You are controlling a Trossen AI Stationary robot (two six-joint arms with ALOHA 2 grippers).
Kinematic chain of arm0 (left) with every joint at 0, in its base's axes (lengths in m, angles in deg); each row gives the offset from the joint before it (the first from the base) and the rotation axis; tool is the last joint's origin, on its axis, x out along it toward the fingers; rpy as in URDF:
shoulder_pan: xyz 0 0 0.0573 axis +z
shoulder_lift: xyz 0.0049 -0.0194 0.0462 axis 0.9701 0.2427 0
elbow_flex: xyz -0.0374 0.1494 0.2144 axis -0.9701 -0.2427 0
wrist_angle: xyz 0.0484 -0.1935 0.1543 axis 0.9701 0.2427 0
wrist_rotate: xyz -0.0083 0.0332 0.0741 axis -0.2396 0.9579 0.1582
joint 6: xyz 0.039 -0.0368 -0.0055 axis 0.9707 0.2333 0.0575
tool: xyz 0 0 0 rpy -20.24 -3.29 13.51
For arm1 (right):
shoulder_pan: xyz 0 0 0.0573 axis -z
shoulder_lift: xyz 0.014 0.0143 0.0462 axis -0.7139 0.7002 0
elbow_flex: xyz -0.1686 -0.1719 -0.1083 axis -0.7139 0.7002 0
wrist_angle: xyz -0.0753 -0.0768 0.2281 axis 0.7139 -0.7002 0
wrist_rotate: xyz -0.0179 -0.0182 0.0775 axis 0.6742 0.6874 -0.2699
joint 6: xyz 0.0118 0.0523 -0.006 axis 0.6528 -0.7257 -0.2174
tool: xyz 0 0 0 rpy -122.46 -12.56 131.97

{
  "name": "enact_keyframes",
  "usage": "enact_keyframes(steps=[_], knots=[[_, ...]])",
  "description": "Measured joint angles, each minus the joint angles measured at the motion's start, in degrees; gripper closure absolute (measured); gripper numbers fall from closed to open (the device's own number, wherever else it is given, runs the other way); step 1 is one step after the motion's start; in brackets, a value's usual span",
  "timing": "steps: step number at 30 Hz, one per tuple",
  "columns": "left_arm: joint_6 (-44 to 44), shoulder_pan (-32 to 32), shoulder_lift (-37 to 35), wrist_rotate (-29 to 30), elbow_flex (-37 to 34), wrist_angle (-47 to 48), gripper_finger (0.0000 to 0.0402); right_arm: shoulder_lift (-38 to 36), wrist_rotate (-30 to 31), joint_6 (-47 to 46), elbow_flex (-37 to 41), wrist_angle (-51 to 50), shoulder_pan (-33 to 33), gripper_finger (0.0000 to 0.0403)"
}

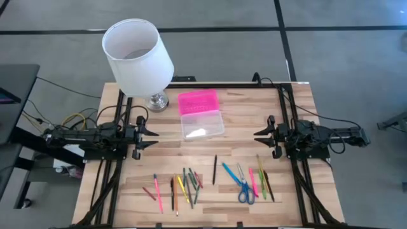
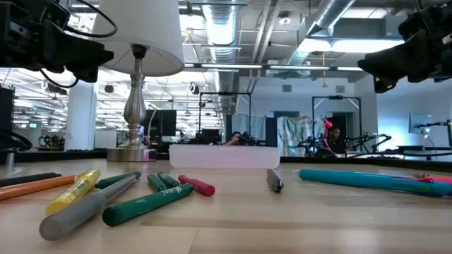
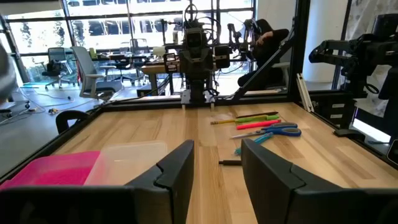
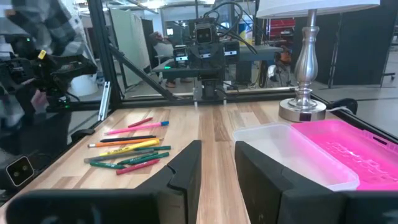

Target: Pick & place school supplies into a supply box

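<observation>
The supply box lies open in the middle of the table, its clear base [image 1: 202, 124] toward the near side and its pink lid [image 1: 198, 102] flat behind it. Pens and pencils lie in a loose row along the near edge: one group [image 1: 181, 187] at the left, a single black pen [image 1: 215, 170] in the middle, and a second group with the blue-handled scissors [image 1: 243, 189] at the right. My left gripper [image 3: 217, 180] hovers level at the table's left side. My right gripper [image 4: 217, 174] hovers level at the right side. Both are open, hold nothing and face each other across the box.
A lamp with a white shade [image 1: 138, 56] stands on a metal base [image 1: 158, 100] at the far left, just beside the pink lid. Black frame rails [image 1: 289, 114] run along both sides of the table. Bare wood lies between the box and the pens.
</observation>
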Motion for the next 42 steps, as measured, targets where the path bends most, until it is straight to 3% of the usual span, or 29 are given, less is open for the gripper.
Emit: enact_keyframes(steps=[42], knots=[[-0.85,0.0,0.0,-0.28,0.0,0.04,0.0273,0.0,0.0,0.0,0.02,0.0,0.0,0.031]])
